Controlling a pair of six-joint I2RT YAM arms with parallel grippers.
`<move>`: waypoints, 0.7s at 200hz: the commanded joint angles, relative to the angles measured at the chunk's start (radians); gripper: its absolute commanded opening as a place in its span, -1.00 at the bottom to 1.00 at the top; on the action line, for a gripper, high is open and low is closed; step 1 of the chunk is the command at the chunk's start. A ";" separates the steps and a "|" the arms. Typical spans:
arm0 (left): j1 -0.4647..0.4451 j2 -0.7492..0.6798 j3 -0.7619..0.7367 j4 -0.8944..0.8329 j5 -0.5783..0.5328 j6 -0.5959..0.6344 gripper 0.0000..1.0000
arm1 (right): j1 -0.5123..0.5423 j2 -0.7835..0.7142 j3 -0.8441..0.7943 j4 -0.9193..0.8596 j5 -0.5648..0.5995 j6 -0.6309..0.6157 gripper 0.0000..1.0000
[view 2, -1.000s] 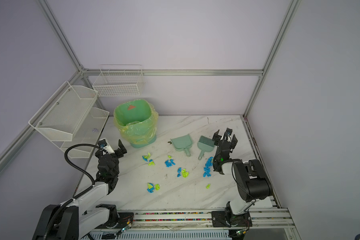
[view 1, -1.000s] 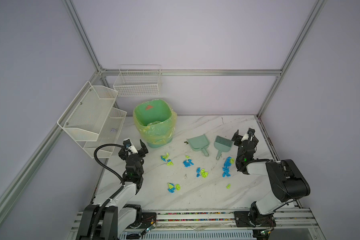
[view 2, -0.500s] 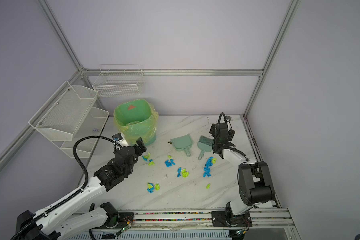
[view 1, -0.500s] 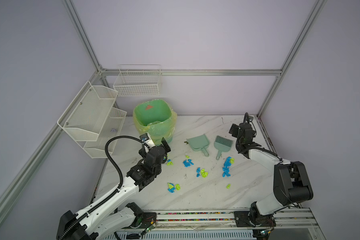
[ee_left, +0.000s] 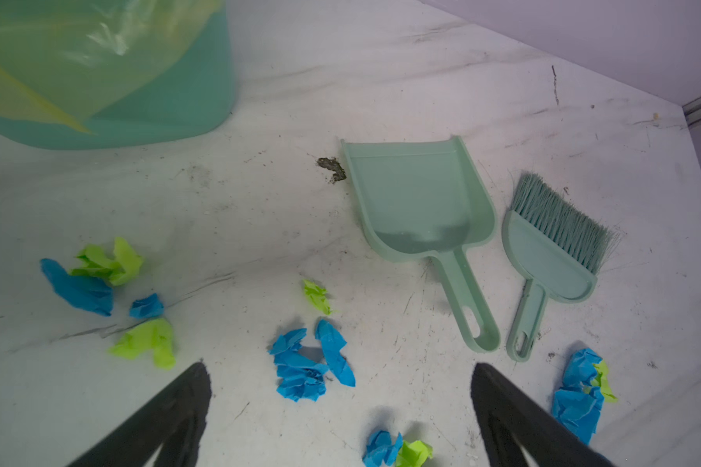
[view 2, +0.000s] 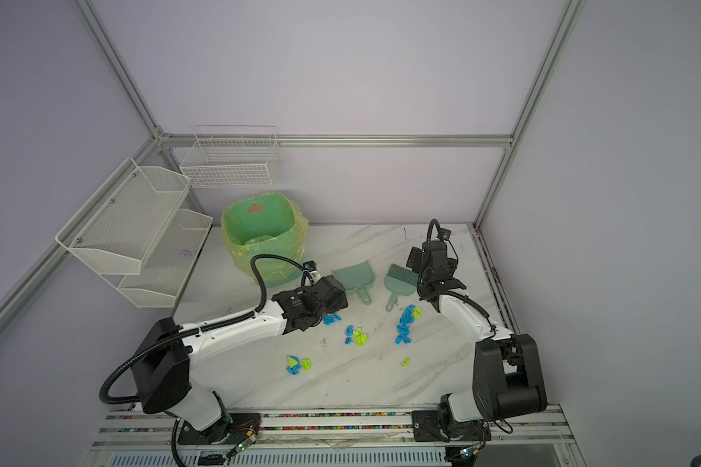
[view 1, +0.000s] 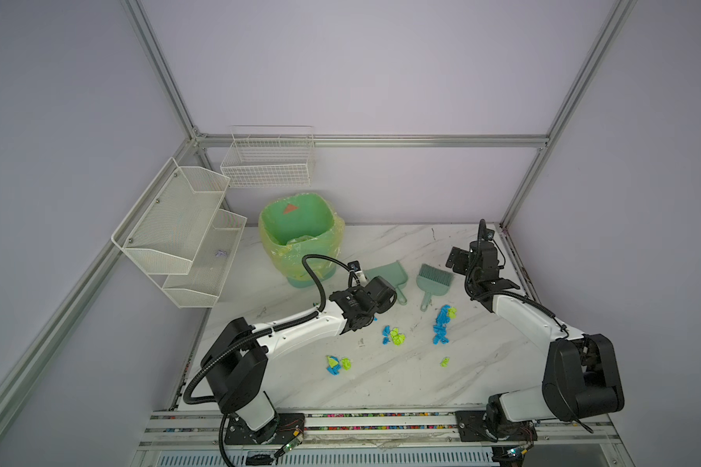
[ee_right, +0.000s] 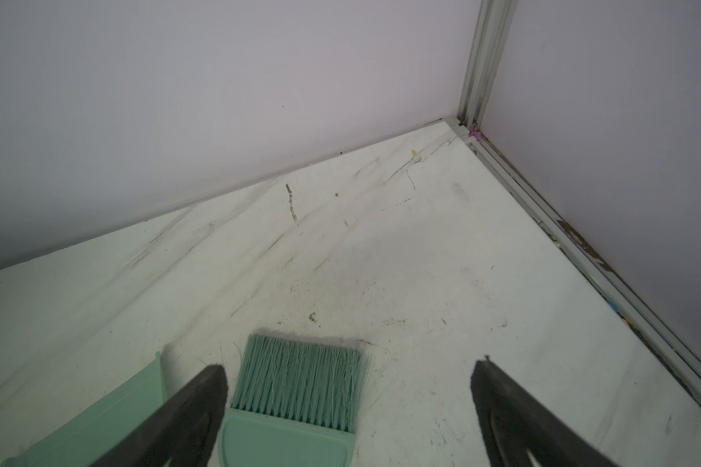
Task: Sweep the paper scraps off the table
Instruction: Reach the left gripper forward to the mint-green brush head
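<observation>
Currently the paper scraps (view 1: 441, 323) are lying clustered on the table (view 1: 381, 384), near the dustpan (view 1: 387, 273) and brush (view 1: 434, 279) handles. Both the left gripper (ee_left: 339, 366) and right gripper (ee_right: 349, 366) are gaping wide, holding nothing, hovering by those tools; each should probably be centring on a handle before closing.

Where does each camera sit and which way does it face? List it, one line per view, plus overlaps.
Both top views: high over the front edge, looking down at the table, bin, dustpan, brush and scraps; left arm and right arm show whole.
Left wrist: on the left arm, looking down past the open left hand at scraps, dustpan, brush, bin.
Right wrist: on the right arm, looking low over the brush toward the corner; open right hand shows.
Shared: dustpan and brush show in every view.
</observation>
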 commanded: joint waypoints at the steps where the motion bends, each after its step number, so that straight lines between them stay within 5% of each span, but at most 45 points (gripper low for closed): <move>1: -0.017 0.085 0.218 0.016 0.076 0.018 1.00 | 0.002 -0.027 0.002 -0.047 -0.027 0.020 0.94; 85: -0.025 0.549 0.838 -0.022 0.160 0.294 1.00 | -0.004 -0.092 -0.022 -0.044 -0.052 0.057 0.95; 140: 0.022 0.742 1.025 0.003 0.230 0.371 0.99 | -0.009 -0.154 -0.048 -0.042 -0.069 0.110 0.95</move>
